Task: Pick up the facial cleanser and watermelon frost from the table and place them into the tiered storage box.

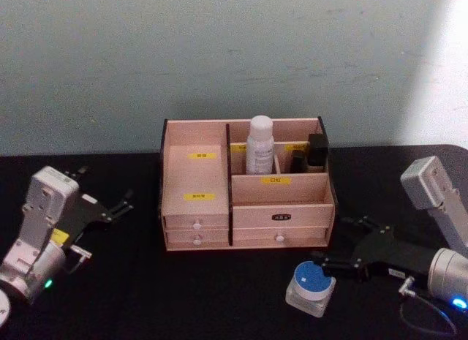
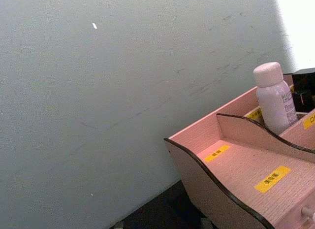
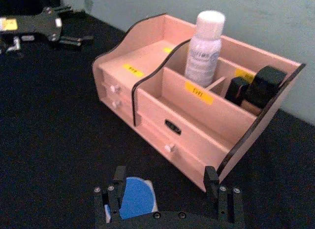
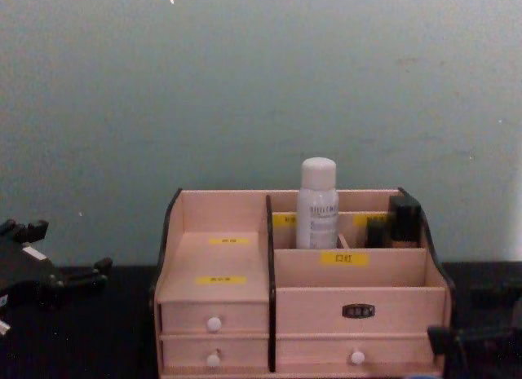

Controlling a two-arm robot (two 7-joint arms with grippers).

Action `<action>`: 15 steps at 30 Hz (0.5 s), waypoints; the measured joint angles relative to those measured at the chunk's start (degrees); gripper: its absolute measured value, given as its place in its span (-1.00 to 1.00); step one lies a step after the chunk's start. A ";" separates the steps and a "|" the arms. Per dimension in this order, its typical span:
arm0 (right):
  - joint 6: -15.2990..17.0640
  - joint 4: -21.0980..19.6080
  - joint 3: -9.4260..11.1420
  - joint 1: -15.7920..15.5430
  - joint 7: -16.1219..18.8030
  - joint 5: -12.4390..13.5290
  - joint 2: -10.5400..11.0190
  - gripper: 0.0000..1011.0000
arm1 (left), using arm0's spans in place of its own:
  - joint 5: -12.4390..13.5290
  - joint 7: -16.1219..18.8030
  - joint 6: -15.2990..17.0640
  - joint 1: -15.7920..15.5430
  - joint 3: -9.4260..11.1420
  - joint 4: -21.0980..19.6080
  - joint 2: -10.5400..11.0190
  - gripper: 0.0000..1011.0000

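head: high, looking down | chest: low, level — frontal | wrists: close, oblique | shared: tiered storage box [image 1: 281, 201]

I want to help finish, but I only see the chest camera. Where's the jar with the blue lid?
Observer: The watermelon frost stands on the table, in front of the right end of the tiered storage box.
Operator: Is a claw holding it?
Observer: No. The right gripper is open; the jar sits below and in front of its fingers.
Operator: And the other claw?
Observer: The left gripper is open with nothing in it, off to the box's left.
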 joint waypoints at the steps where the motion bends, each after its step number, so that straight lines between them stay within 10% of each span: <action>1: 0.11 0.00 -0.22 0.00 0.12 0.08 0.15 0.98 | 0.00 0.00 0.00 0.00 0.00 0.00 0.00 0.98; 15: 2.68 1.82 -4.01 1.53 0.73 1.40 0.71 0.98 | 0.00 0.00 0.00 0.00 0.00 0.00 0.00 0.98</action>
